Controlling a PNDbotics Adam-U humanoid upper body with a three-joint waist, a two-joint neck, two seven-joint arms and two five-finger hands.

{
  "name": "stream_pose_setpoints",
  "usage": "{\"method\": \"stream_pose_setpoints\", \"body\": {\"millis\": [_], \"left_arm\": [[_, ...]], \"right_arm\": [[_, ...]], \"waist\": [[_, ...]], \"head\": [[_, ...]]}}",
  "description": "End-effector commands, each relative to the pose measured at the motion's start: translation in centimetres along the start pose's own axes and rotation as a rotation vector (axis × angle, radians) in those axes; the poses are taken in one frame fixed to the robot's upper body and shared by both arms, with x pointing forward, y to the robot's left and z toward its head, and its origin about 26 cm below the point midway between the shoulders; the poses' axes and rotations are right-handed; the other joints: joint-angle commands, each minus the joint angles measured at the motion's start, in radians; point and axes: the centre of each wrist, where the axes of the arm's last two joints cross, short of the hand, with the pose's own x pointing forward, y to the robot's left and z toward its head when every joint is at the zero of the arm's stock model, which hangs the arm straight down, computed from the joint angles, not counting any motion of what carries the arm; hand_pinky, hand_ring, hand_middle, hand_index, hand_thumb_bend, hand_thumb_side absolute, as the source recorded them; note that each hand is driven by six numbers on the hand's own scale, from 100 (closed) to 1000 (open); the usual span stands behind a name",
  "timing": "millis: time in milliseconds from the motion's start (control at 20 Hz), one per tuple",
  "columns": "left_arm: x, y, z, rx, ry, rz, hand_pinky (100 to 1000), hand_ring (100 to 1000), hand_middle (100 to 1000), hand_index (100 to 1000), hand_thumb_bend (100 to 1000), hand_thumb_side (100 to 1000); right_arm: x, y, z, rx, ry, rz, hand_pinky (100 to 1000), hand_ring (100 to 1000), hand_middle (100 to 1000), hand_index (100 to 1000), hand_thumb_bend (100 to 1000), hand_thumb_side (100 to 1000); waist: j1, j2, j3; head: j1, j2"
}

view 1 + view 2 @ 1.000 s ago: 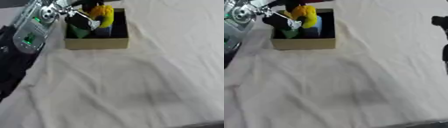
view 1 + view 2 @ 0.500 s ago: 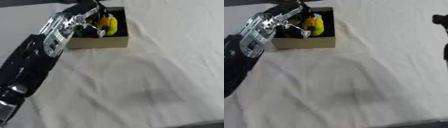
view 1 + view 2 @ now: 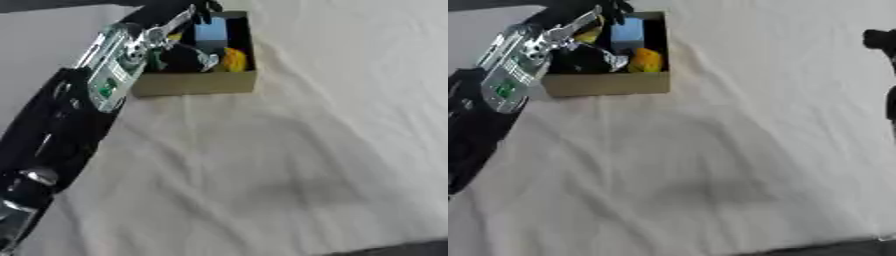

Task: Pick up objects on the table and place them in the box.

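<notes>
Left hand point(image 3: 179, 37) upper left, over box point(image 3: 197, 84), fingers spread, holding nothing. Box holds blue block point(image 3: 627, 34), yellow item point(image 3: 646, 60). Right hand point(image 3: 883, 42) at right edge, fingers: cannot tell. Cloth point(image 3: 289, 165) wrinkled.

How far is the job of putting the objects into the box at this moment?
Mostly done, it seems: the box holds a yellow object and a light blue block, and no loose objects show on the white cloth. The left robot hand is over the box; its grip is unclear. The right robot hand shows dark at the right edge.
</notes>
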Motion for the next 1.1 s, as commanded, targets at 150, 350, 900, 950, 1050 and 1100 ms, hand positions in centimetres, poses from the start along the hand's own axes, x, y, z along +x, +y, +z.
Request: {"method": "stream_pose_setpoints", "body": {"millis": [150,350,900,950,1050,1100], "left_arm": [[1.0,3.9,1.1,0.119,-0.036,0.034,730,748,691,906,265,421],[1.8,6.3,2.1,0.206,-0.074,0.077,698,708,634,864,100,389],[-1.7,13.2,10.9,0.646,-0.166,0.111,702,703,629,842,100,433],[-2.1,13.4,11.9,0.678,-0.164,0.117,702,703,629,842,100,433],[-2.5,13.4,13.5,0.742,-0.172,0.135,698,695,623,846,100,432],[-2.7,13.4,14.2,0.768,-0.178,0.142,698,695,623,846,100,432]], "right_arm": [[0.4,-0.5,-0.5,0.011,-0.023,0.015,960,883,755,872,100,637],[0.4,-0.6,-0.3,0.003,-0.024,0.016,959,883,756,872,100,637],[0.4,-1.0,-1.5,-0.069,-0.077,-0.015,957,883,762,873,100,647],[0.5,-1.0,-1.7,-0.073,-0.082,-0.022,957,883,762,873,100,647],[0.5,-1.0,-2.5,-0.104,-0.112,-0.044,957,882,764,873,100,654],[0.5,-1.0,-2.8,-0.111,-0.119,-0.055,957,882,764,873,100,654]], "waist": [[-0.011,-0.028,0.001],[-0.017,-0.033,0.003],[-0.038,-0.035,0.057],[-0.039,-0.035,0.057],[-0.047,-0.031,0.066],[-0.049,-0.031,0.066]], "head": [[-0.003,-0.001],[-0.007,0.002],[-0.052,-0.003],[-0.051,-0.004],[-0.057,-0.011],[-0.056,-0.012]]}}
